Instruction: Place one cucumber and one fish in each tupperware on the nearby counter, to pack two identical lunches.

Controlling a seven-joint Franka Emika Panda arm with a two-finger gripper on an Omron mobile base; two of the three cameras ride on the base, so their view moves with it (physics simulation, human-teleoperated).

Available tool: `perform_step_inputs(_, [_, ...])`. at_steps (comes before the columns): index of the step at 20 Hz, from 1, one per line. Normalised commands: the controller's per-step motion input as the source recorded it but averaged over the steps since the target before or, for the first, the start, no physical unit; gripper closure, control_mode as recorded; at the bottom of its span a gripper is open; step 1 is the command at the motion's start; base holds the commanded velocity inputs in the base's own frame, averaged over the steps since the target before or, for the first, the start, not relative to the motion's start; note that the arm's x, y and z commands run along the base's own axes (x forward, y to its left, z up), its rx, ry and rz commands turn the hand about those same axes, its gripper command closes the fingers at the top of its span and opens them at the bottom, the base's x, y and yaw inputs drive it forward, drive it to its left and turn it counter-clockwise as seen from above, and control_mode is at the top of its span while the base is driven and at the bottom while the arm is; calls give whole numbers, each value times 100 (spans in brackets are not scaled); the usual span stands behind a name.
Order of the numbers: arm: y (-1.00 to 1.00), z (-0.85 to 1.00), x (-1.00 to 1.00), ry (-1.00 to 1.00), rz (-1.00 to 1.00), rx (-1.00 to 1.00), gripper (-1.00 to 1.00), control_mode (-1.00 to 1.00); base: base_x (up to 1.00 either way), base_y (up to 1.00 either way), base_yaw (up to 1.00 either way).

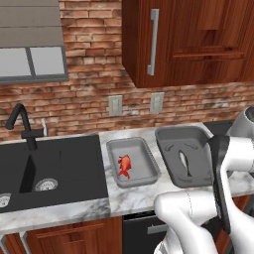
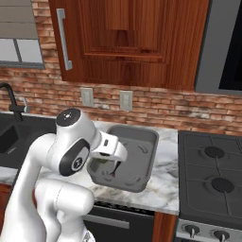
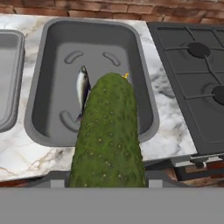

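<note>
My gripper (image 2: 109,166) is shut on a bumpy green cucumber (image 3: 109,135) and holds it above the front part of the larger grey tupperware (image 3: 57,65). The cucumber hides the fingertips in the hand view. A silver-grey fish (image 3: 82,87) lies lengthwise on that tub's floor, just left of the cucumber's tip. The smaller tupperware (image 1: 144,149) stands to the left on the white marbled counter (image 1: 134,196), with a red fish (image 1: 124,166) inside it. The larger tub (image 1: 171,144) and its grey fish (image 1: 184,163) sit right of it, partly behind my arm.
A black sink basin (image 1: 49,168) with a dark faucet (image 1: 22,126) lies left of the tubs. The black gas stovetop (image 3: 197,74) borders the larger tub on the right. Wooden wall cabinets (image 2: 127,42) hang above, in front of a brick wall with two outlets.
</note>
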Motion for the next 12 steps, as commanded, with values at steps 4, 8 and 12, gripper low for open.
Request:
perform_step_inputs(4, [0,-37,17,1,3,12,100,-100,0,0,0])
perform_step_inputs(8, [0,-36,17,0,3,10,100,-100,0,0,0])
perform_step_inputs(12, [0,-30,37,0,0,1,100,-100,0,0,0])
